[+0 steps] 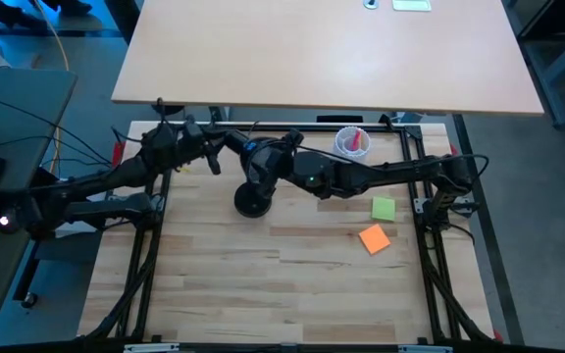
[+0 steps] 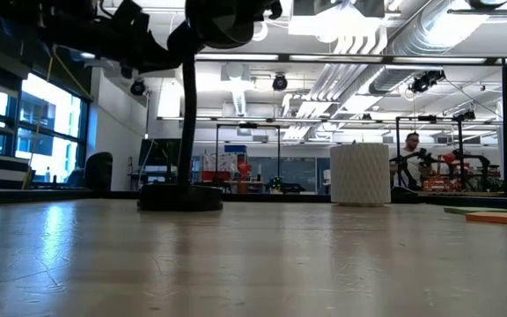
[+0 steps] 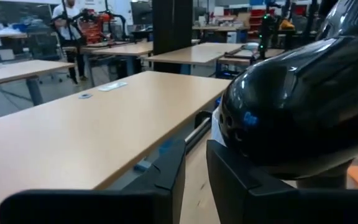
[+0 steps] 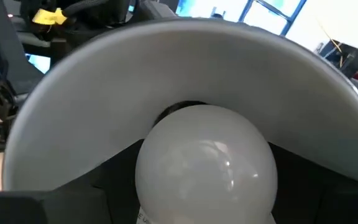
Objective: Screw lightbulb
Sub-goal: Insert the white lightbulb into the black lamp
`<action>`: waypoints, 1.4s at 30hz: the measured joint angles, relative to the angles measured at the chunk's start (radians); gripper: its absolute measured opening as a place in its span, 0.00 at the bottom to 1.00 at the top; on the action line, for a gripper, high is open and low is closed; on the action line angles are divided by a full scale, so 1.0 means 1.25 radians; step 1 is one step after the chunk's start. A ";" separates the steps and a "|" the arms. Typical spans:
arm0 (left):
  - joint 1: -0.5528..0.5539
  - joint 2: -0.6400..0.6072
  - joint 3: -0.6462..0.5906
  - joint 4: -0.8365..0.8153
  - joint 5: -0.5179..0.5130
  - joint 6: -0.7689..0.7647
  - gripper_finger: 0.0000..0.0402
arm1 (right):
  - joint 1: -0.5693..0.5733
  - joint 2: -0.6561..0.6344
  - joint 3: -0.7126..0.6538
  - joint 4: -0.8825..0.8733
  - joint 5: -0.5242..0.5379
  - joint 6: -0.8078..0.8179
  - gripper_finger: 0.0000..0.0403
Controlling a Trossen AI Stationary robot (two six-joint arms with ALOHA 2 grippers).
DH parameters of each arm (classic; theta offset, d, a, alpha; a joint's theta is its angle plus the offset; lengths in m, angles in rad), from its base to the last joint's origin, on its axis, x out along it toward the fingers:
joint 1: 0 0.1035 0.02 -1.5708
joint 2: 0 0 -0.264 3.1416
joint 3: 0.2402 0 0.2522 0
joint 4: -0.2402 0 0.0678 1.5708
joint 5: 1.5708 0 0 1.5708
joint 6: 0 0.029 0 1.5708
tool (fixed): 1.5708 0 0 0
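The black desk lamp stands on its round base [image 1: 253,203] at the table's far middle, and its head [image 1: 261,157] is raised on the stem [image 2: 189,114]. The white lightbulb [image 4: 207,165] sits at the mouth of the shade's white inside [image 4: 166,68], with my right gripper [image 1: 281,167] shut on it from the table's right. The bulb's screw base is hidden behind its globe. My left gripper [image 3: 194,180] stands open, its fingers close together with nothing between them, beside the head's black shell [image 3: 297,106]. I cannot tell whether it touches the shell. My right gripper holds the lightbulb by its rounded globe [image 4: 151,186], between the two fingers, whose dark tips barely show at either side. The fingers come about level from the table's right, pointing into the shade. The bulb is clear of the table, its globe toward the wrist.
A white cup [image 1: 351,142] with a red item stands behind the right arm at the far edge. A green note [image 1: 384,208] and an orange note [image 1: 374,238] lie right of the lamp. A larger desk [image 1: 322,49] borders the far side.
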 joint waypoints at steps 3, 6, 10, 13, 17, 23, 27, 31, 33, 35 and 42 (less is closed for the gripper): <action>-0.017 -0.008 -0.001 -0.006 -0.022 -0.014 0.15 | 0.000 0.000 0.000 0.005 -0.004 -0.023 0.66; -0.026 -0.009 -0.001 -0.006 -0.032 -0.026 0.15 | 0.000 0.000 0.000 0.006 -0.006 -0.080 0.66; -0.037 -0.009 -0.001 -0.006 -0.043 -0.028 0.15 | -0.001 0.000 0.000 -0.001 -0.011 -0.202 0.66; -0.043 -0.010 -0.001 -0.007 -0.044 -0.032 0.15 | -0.001 0.000 0.000 -0.005 -0.015 -0.302 0.66; -0.060 -0.010 -0.001 -0.008 -0.057 -0.024 0.15 | 0.000 0.000 0.000 -0.004 -0.017 -0.326 0.66; -0.092 -0.010 -0.001 -0.022 -0.071 0.026 0.15 | -0.002 -0.002 0.000 -0.007 -0.043 -0.185 0.66; -0.115 -0.009 -0.001 -0.032 -0.083 0.059 0.15 | -0.005 -0.002 0.000 0.009 -0.043 0.028 0.66; -0.144 -0.009 -0.001 -0.040 -0.124 0.094 0.15 | -0.010 -0.003 0.000 0.010 -0.042 0.269 0.66; -0.161 -0.009 -0.001 -0.046 -0.152 0.106 0.15 | -0.012 -0.003 0.000 0.006 -0.042 0.347 0.66; -0.180 -0.009 -0.001 -0.053 -0.177 0.123 0.14 | -0.014 -0.003 0.001 -0.002 -0.045 0.415 0.66; -0.231 -0.009 -0.001 -0.063 -0.289 0.177 0.10 | -0.032 -0.003 0.002 -0.038 -0.102 0.521 0.69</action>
